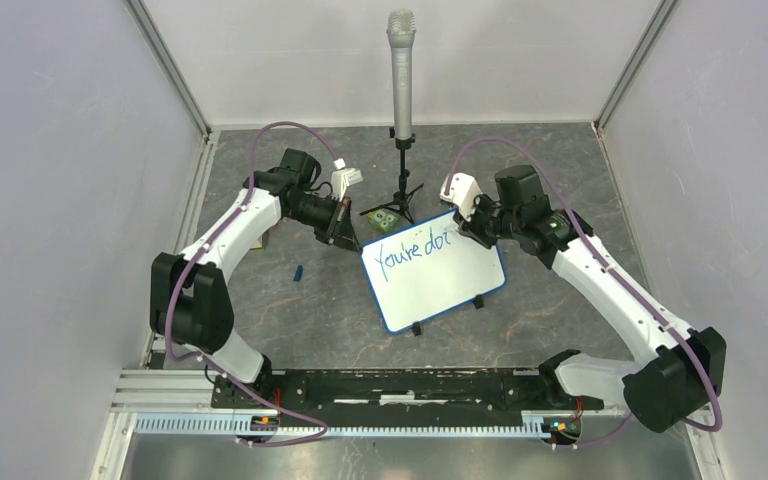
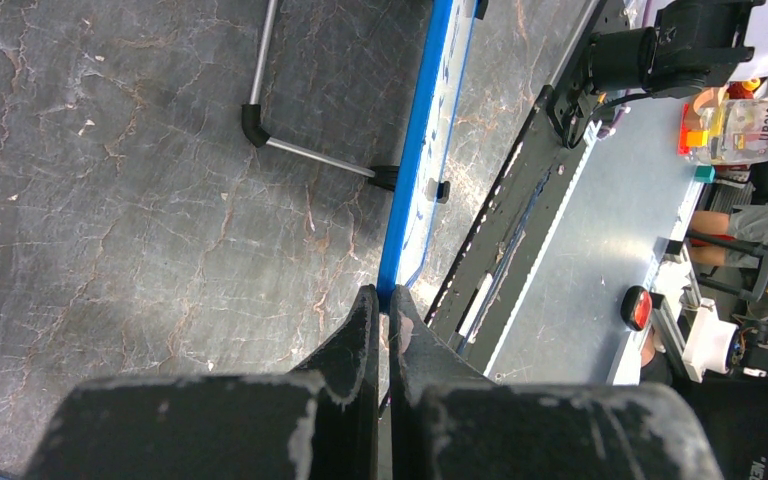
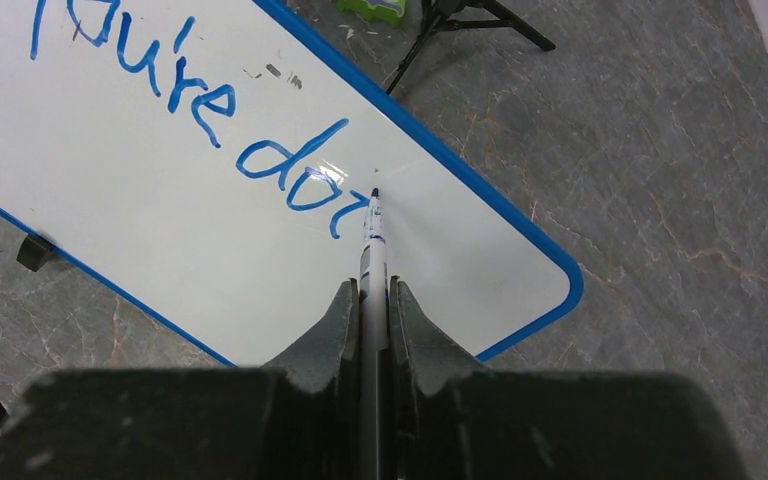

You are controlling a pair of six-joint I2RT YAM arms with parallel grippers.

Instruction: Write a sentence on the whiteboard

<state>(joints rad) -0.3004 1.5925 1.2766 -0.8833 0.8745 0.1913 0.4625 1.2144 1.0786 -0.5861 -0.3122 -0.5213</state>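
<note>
The whiteboard (image 1: pixel 440 285) stands tilted on small black feet in the middle of the table. The sentence (image 1: pixel 415 246) in blue marker reads "You're do" plus one more stroke. My left gripper (image 1: pixel 347 238) is shut on the board's upper left corner; the left wrist view shows the blue edge (image 2: pixel 415 170) pinched between the tips of this gripper (image 2: pixel 384 300). My right gripper (image 3: pixel 370 295) is shut on a slim marker (image 3: pixel 374 235). Its dark tip sits at the whiteboard (image 3: pixel 160 250), just right of the sentence (image 3: pixel 200 110).
A microphone (image 1: pixel 401 70) on a black tripod stands behind the board, one tripod leg (image 2: pixel 300 152) running close to the board's edge. A green object (image 1: pixel 384 218) lies by the tripod. A small blue cap (image 1: pixel 298 272) lies left of the board. Walls enclose three sides.
</note>
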